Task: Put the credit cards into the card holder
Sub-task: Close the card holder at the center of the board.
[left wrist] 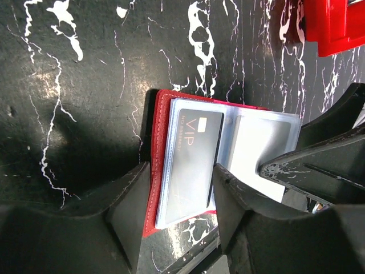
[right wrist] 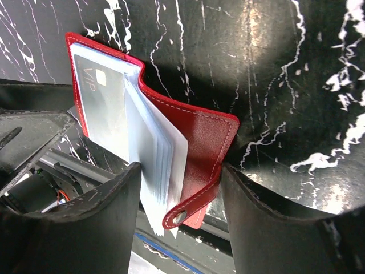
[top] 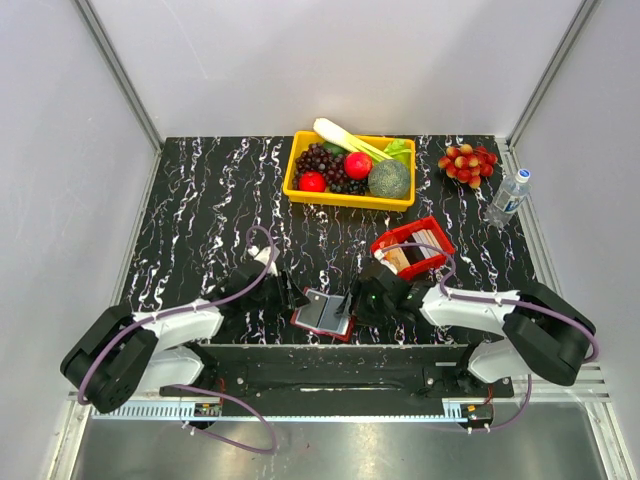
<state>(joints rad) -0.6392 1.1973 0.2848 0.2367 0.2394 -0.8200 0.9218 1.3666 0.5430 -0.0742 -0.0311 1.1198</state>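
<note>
The dark red card holder [top: 325,312] lies open near the table's front edge, between my two grippers. A grey VIP credit card [left wrist: 191,160] sits in its left clear sleeve and also shows in the right wrist view [right wrist: 102,108]. My left gripper [left wrist: 182,171] is open, its jaws on either side of that left half. My right gripper [right wrist: 181,168] is open around the raised right cover [right wrist: 205,148] and the fanned sleeves, touching both. One of its fingers [left wrist: 296,165] rests on the right sleeve. Several more cards [top: 408,252] stand in the red tray [top: 437,242].
A yellow bin [top: 350,197] of fruit and vegetables stands at the back centre. A bunch of red fruit [top: 468,163] and a water bottle [top: 508,197] are at the back right. The red tray also shows in the left wrist view [left wrist: 331,25].
</note>
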